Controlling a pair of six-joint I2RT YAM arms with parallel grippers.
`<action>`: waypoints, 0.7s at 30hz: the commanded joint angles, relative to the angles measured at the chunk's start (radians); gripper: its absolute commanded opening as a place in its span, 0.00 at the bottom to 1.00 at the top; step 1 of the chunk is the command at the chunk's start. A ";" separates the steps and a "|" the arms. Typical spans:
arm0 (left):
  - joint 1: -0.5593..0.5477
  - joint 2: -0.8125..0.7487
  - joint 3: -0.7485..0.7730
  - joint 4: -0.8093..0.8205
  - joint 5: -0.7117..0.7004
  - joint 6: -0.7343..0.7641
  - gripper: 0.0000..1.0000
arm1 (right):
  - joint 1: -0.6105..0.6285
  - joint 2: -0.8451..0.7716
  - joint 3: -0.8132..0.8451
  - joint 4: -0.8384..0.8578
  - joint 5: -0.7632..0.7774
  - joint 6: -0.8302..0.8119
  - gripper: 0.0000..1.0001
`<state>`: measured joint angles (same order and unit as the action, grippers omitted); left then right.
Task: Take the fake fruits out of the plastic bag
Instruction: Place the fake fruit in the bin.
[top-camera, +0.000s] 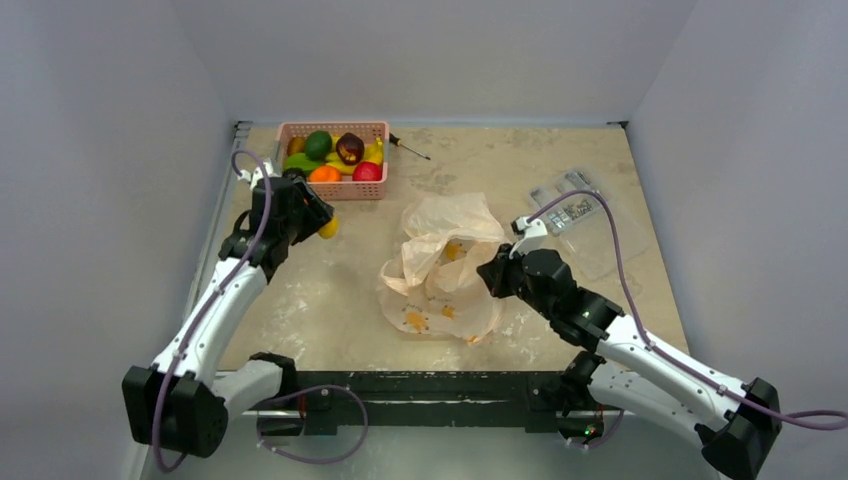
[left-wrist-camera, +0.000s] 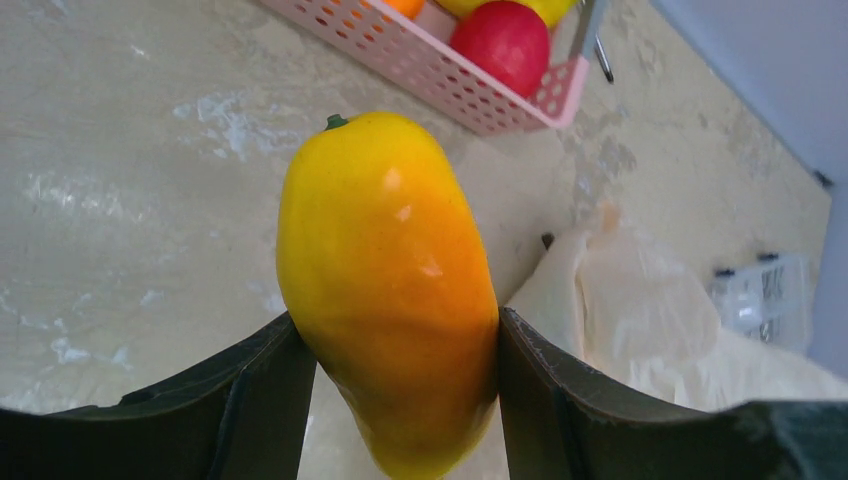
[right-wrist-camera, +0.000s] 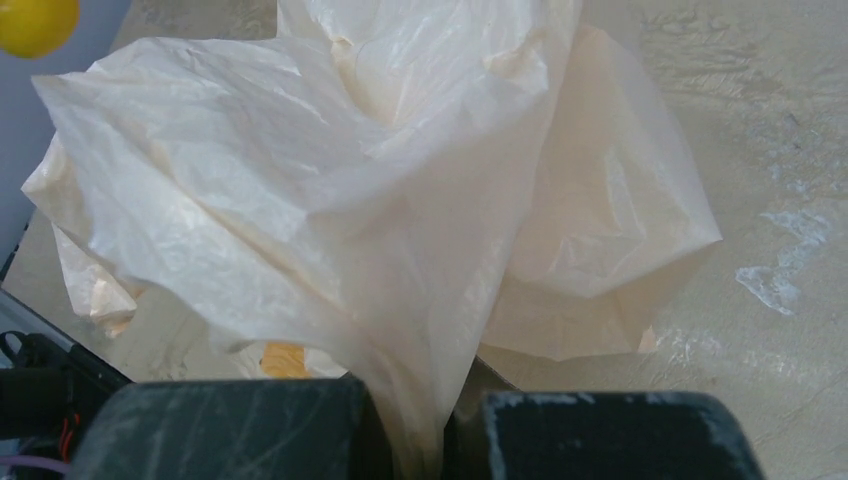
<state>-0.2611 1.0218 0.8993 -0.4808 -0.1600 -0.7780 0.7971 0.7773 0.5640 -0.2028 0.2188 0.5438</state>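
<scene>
My left gripper (top-camera: 318, 224) is shut on a yellow-orange mango-shaped fake fruit (left-wrist-camera: 385, 290), held above the table just in front of the pink basket (top-camera: 345, 190). The fruit sits between both fingers (left-wrist-camera: 250, 400), stem end pointing away. The crumpled peach-beige plastic bag (top-camera: 445, 265) lies mid-table. My right gripper (top-camera: 490, 272) is shut on a bunched fold of the bag (right-wrist-camera: 330, 180) at its right side. The bag's inside is partly in view; only orange printed marks show. A yellow banana bunch (top-camera: 372, 152), a maroon fruit (top-camera: 350, 147) and a green fruit (top-camera: 318, 144) lie in the basket.
The basket also holds an orange ball (top-camera: 324, 174) and a red apple (top-camera: 367, 171). A screwdriver (top-camera: 410, 147) lies right of the basket. A flat clear packet of small parts (top-camera: 575, 210) lies at the right. Grey walls enclose the table on three sides.
</scene>
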 joint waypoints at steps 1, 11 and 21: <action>0.147 0.140 0.041 0.210 0.114 -0.074 0.00 | -0.004 0.000 -0.016 0.066 0.026 -0.021 0.00; 0.240 0.614 0.480 0.045 0.023 -0.146 0.00 | -0.003 -0.004 -0.040 0.139 0.010 -0.068 0.00; 0.261 0.908 0.800 -0.102 0.003 -0.253 0.00 | -0.004 -0.037 -0.061 0.137 0.050 -0.074 0.00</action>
<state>-0.0074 1.8828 1.6169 -0.5037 -0.1379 -0.9649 0.7971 0.7452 0.5144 -0.1062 0.2379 0.4885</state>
